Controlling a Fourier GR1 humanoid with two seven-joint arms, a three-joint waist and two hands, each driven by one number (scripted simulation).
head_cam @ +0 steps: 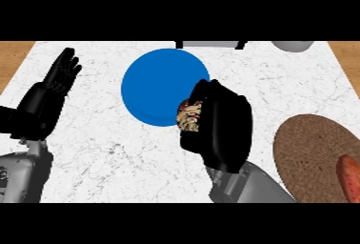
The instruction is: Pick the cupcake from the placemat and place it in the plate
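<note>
We see right hand (218, 126) with fingers curled round cupcake (188, 116), carried off brown placemat (313, 155) to right edge of blue plate (163, 86), likely for setting down. Left hand (53, 90) resting flat-fingered at table (105, 143) left, out of way.

a white marble counter (141, 157) fills nearly the whole scene, its surface run through with thin grey veins. at both far corners a strip of warm brown wood (15, 50) shows past the marble's slanting side edges. along the far edge sits a grey, flat-sided thing (209, 44) with dark ends, cut off so i cannot tell what it is, and to its right a pale grey rounded object (292, 45), also cut off. the light is even and soft.
</note>
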